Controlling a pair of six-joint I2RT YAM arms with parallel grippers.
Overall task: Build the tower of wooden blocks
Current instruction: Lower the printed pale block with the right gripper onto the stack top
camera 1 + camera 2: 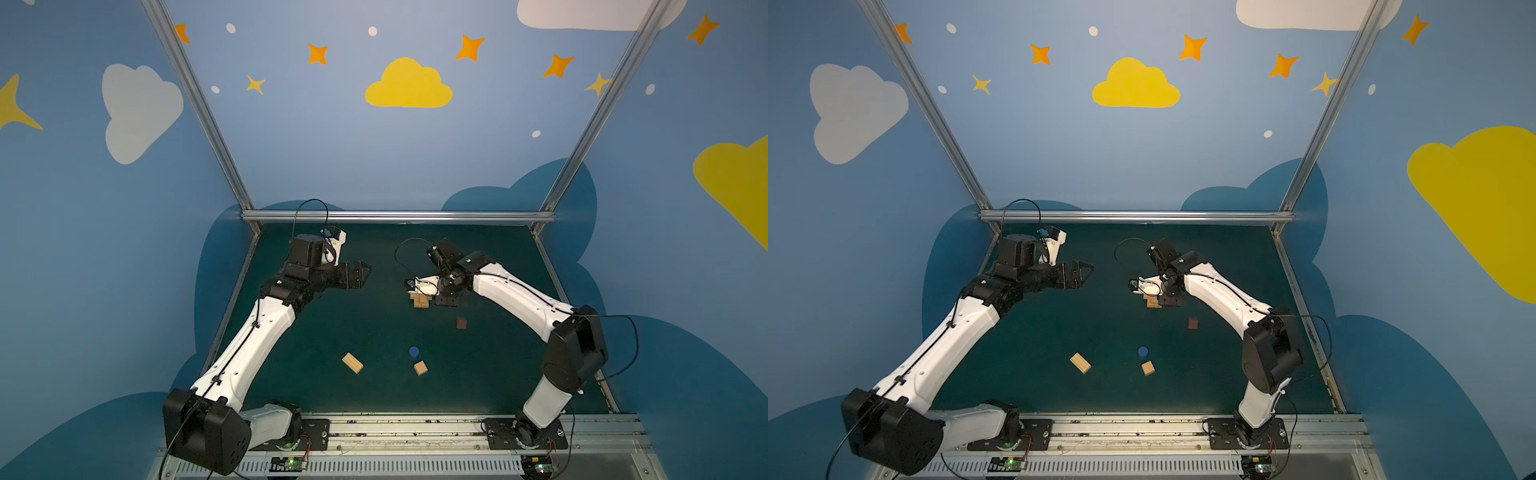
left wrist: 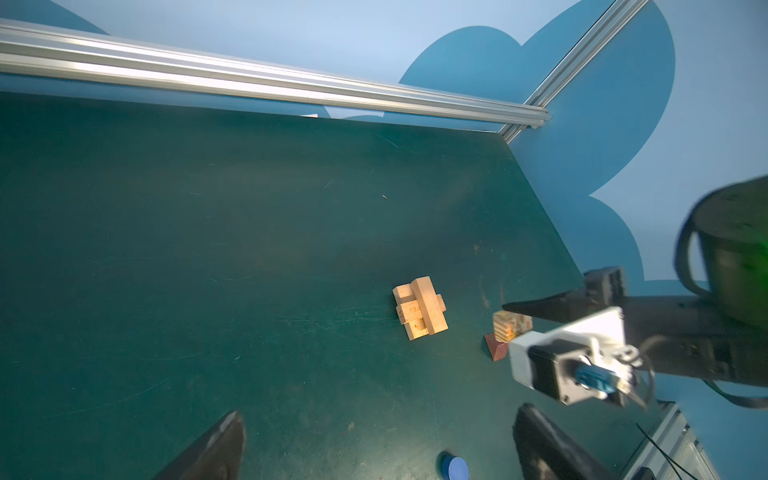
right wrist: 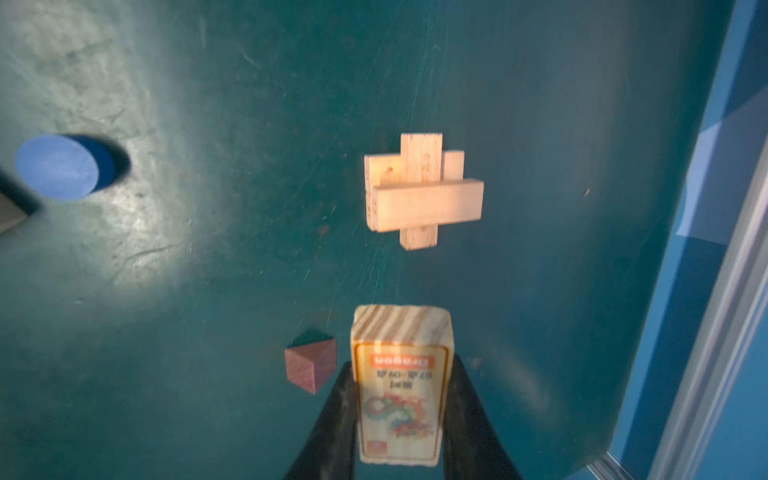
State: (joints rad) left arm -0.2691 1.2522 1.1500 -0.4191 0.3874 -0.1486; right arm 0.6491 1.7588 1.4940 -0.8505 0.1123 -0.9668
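Note:
The wood block tower [image 1: 419, 301] [image 3: 422, 193] is a small pile of tan bars laid crosswise, right of the table's middle. My right gripper [image 3: 401, 365] hovers just beside it, shut on a tan wood block [image 3: 401, 386] [image 2: 512, 326] with a printed label. My left gripper [image 1: 360, 272] [image 2: 380, 415] hangs open and empty at the back left, well apart from the tower. Loose wood blocks lie nearer the front: a dark reddish-brown triangular block, a blue round piece [image 1: 413, 352] [image 3: 58, 166], a tan cube [image 1: 420, 368] and a tan bar [image 1: 352, 363].
The dark green table [image 1: 332, 332] ends at an aluminium rail [image 1: 399, 216] along the back and slanted frame posts at both sides. Both arm bases sit on the front rail [image 1: 407, 428]. Blue painted walls close in three sides.

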